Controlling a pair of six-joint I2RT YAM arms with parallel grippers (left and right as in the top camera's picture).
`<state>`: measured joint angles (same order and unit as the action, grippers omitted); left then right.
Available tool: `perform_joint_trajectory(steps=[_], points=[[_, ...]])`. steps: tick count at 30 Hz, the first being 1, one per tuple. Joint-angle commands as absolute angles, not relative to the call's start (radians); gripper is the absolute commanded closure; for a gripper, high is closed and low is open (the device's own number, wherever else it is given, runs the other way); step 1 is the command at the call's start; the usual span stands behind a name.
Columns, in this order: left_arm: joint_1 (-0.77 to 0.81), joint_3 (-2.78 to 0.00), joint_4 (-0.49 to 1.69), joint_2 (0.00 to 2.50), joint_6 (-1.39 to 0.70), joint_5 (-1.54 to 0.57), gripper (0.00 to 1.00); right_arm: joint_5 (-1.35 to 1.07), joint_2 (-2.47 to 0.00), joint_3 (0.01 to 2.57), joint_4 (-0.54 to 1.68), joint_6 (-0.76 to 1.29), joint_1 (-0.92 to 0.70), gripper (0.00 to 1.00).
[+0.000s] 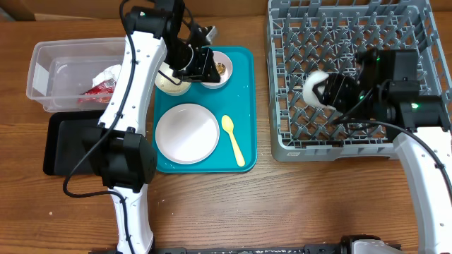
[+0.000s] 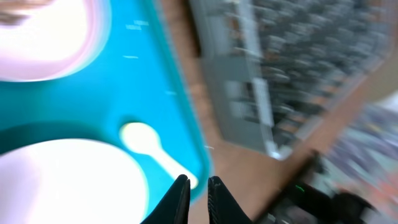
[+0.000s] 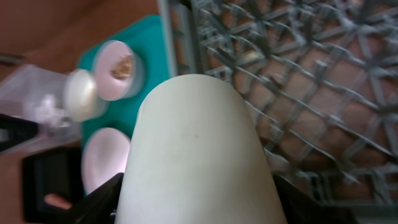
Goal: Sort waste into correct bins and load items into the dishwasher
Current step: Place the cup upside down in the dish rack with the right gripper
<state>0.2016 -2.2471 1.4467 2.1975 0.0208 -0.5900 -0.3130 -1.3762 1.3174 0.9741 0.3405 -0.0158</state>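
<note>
Gripping the white cup (image 3: 196, 149), the right gripper (image 1: 323, 89) is holding it over the grey dish rack (image 1: 332, 149). The left gripper (image 2: 197, 191), jaws nearly pressed together and empty, is hovering over the teal tray (image 2: 149, 87).

Rack (image 1: 282, 106): grey, pegged grid, at the table's right.
Cup (image 1: 314, 86): white, clamped in right gripper (image 1: 326, 90), over rack's left part.
Plate (image 1: 187, 132): pale, round, flat on teal tray (image 1: 240, 85).
Spoon (image 1: 233, 139): yellow, just right of plate.
Crumb bowl (image 1: 227, 76): white, brown crumbs (image 1: 221, 68) inside.
Second bowl (image 1: 171, 83): left of it, part hidden.
Tub (image 1: 39, 81): clear; red wrapper (image 1: 99, 88) and white paper (image 1: 111, 73) inside.
Black tray (image 1: 67, 144): in front of tub.
</note>
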Motion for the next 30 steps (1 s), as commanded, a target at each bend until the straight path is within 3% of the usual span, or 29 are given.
perform_joint_trajectory(steps=[1,21,30], points=[[0.210,-2.265,1.425,2.190,-0.072,-0.381,0.84,-0.118,-1.359,1.344,1.015,0.348,-0.056,0.34],[0.212,-2.260,1.401,2.190,-0.075,-0.329,0.81,0.029,-1.559,1.344,1.188,0.393,-0.119,0.34],[0.212,-2.260,1.401,2.190,-0.075,-0.329,0.76,0.008,-1.587,1.344,1.150,0.386,-0.119,0.26]])
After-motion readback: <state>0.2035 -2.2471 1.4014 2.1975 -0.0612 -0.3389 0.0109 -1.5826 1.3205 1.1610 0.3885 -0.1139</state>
